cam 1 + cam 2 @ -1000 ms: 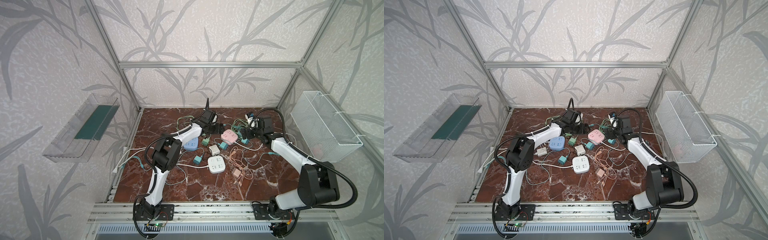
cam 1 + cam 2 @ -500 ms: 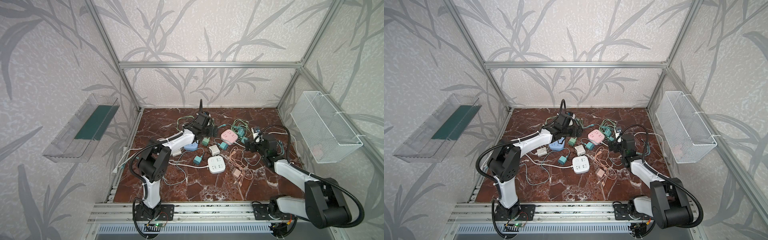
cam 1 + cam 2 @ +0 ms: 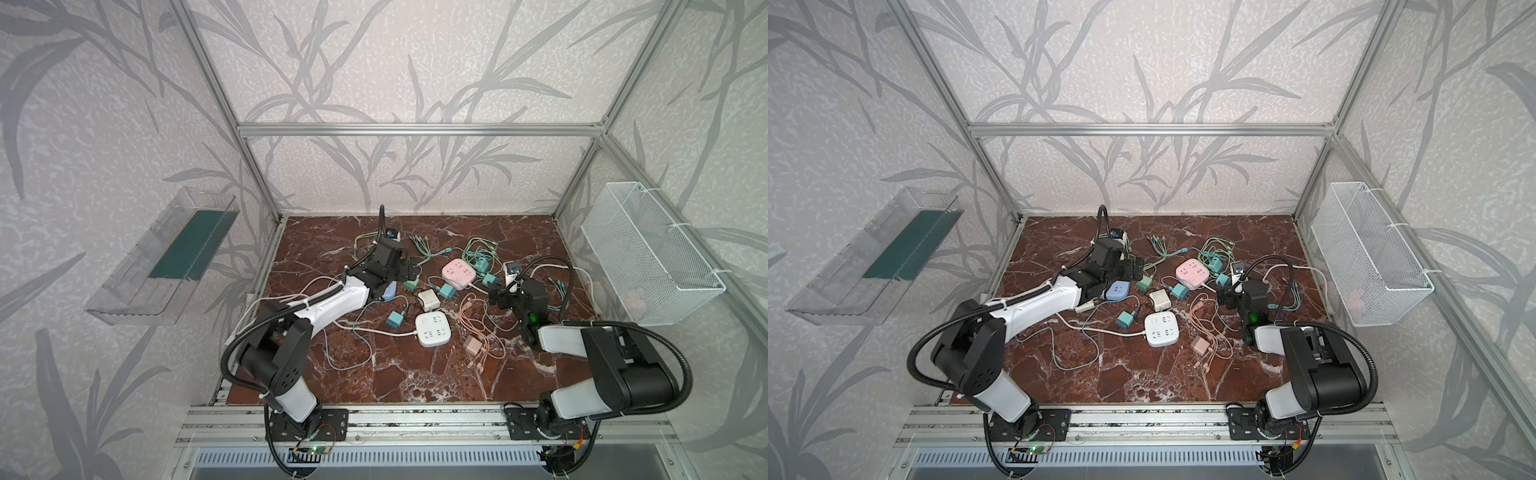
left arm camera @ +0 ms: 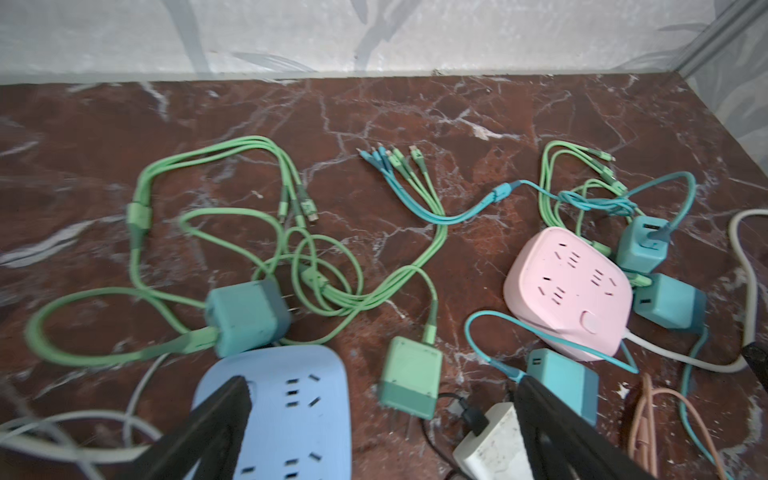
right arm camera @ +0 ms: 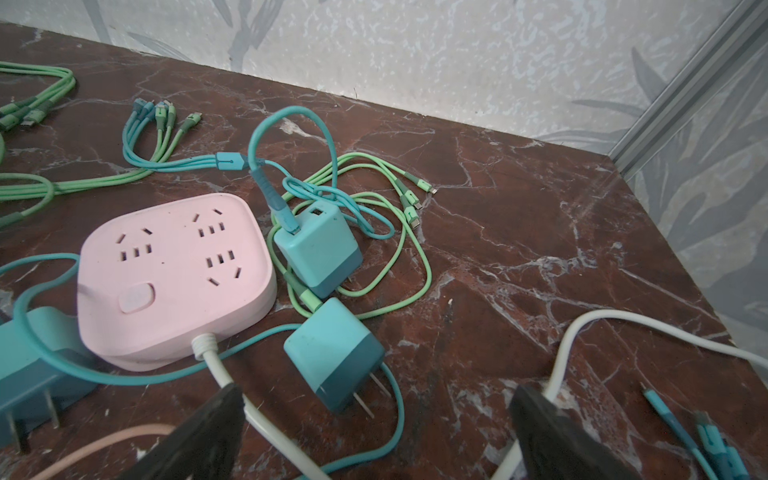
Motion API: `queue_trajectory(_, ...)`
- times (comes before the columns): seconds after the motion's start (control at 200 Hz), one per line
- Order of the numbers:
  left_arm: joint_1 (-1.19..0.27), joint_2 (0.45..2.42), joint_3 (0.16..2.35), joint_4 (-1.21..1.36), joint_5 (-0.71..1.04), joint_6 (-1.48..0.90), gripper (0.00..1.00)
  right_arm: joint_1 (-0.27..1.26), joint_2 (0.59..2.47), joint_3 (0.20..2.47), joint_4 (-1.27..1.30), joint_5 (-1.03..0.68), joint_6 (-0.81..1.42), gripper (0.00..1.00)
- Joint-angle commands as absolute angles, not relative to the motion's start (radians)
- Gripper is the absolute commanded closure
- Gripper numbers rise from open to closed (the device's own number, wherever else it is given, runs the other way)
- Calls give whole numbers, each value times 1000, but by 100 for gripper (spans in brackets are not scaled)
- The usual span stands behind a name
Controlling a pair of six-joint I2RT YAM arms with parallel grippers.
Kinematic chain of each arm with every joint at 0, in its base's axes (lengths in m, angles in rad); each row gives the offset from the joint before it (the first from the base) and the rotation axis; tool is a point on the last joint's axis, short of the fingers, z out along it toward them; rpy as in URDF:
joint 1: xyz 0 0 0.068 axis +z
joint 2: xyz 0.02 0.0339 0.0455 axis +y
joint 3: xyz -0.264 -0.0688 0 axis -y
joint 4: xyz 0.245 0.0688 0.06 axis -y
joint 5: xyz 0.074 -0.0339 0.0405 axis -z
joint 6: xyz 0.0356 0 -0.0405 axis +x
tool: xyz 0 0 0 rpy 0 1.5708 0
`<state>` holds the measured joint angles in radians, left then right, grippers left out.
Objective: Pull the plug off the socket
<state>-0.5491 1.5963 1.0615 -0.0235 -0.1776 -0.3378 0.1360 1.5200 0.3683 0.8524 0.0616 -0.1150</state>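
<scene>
Three sockets lie on the marble: blue (image 4: pixel 286 407), pink (image 5: pixel 174 274) and white (image 3: pixel 433 329). No plug sits in any of their visible holes. A teal plug (image 4: pixel 247 318) lies on its side at the blue socket's far edge, and a green plug (image 4: pixel 409 376) lies beside it. Two teal plugs (image 5: pixel 320 249) (image 5: pixel 332 357) lie loose next to the pink socket, prongs bare. My left gripper (image 4: pixel 384 395) hangs open over the blue socket and green plug, holding nothing. My right gripper (image 5: pixel 376 399) is open and empty above a white cord (image 5: pixel 232 386).
Green and teal charging cables (image 4: pixel 291 232) sprawl across the back of the table. A white charger cube (image 3: pixel 429 299), a pink charger with pink cables (image 3: pixel 473 345) and loose cords lie mid-table. A wire basket (image 3: pixel 648 257) hangs on the right wall, a clear tray (image 3: pixel 166 257) on the left.
Both grippers have moved away from the pink socket, the left one leftward and up, the right one down and slightly toward the front. Both grippers have opened wider.
</scene>
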Motion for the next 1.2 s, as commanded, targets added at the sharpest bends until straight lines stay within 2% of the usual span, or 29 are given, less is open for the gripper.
queue_trajectory(0.0, -504, 1474, 965, -6, -324, -294, 1, 130, 1572, 353, 1006, 57, -107, 1)
queue_trajectory(0.24, -337, 1242, 768, -32, -445, -176, 1, 130, 1589, 358, 1010, 64, -103, 1)
queue_trajectory(0.375, -233, 1192, 655, 93, -474, -98, 1, 129, 1587, 367, 994, 64, -102, 1)
queue_trajectory(0.595, -111, 1316, 510, 459, -468, -92, 1, 129, 1589, 367, 998, 64, -101, 1)
queue_trajectory(0.77, -70, 1458, 439, 741, -387, -13, 1, 129, 1589, 367, 998, 64, -102, 1)
queue_trajectory(1.075, -9, 1576, 369, 975, -241, -39, 1, 128, 1589, 367, 998, 64, -102, 1)
queue_trajectory(1.195, -9, 1575, 370, 973, -243, -40, 1, 129, 1589, 365, 1000, 65, -101, 1)
